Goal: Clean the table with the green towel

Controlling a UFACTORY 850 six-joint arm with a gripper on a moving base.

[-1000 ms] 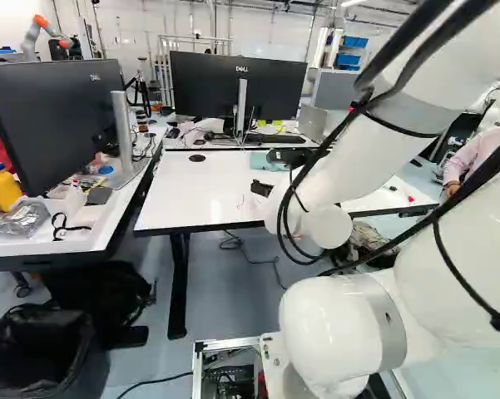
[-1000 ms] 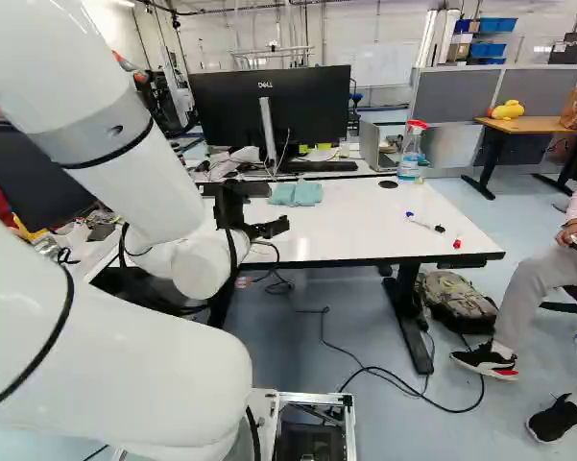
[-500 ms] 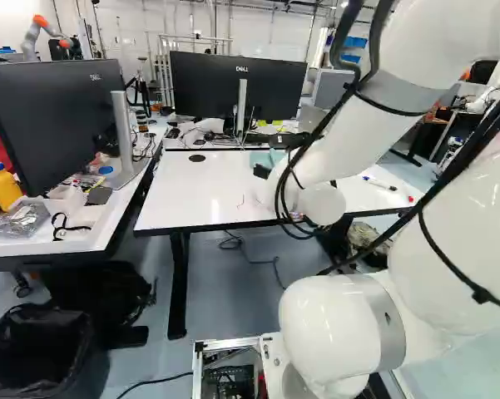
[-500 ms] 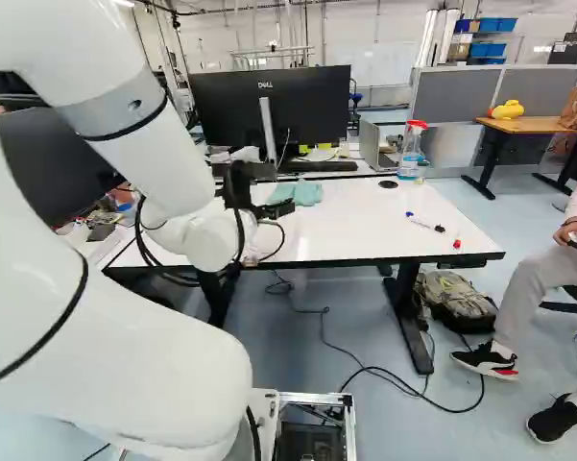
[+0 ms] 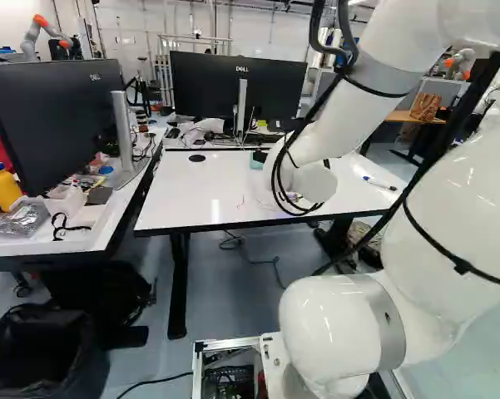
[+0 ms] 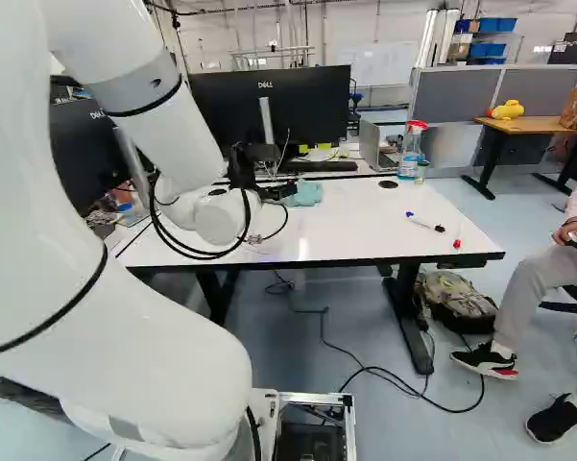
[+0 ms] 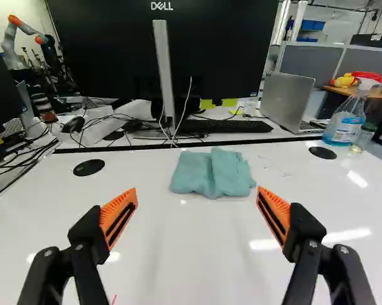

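Over the table, my gripper (image 6: 280, 190) shows in the right base view, just on the near side of the green towel (image 6: 307, 193). From the wrist, the open gripper (image 7: 197, 197) has nothing between its orange pads (image 7: 117, 216). The folded, pale green towel (image 7: 213, 173) lies ahead of the fingertips, roughly centred, near the far edge of the white table (image 6: 365, 216). A thin red mark (image 7: 114, 299) lies on the tabletop near the left finger, and faint thin marks (image 7: 274, 166) are right of the towel.
Beyond the towel stand a monitor (image 7: 162, 63) and a laptop (image 7: 288, 101). A spray bottle (image 7: 347, 117) and small jar (image 7: 363, 136) stand at the table's far right. Pens (image 6: 424, 224) lie on its right part. Another robot (image 5: 42, 33) is far left.
The arm has moved up in both base views, raising the gripper in front of the towel. The base and towel have not moved.
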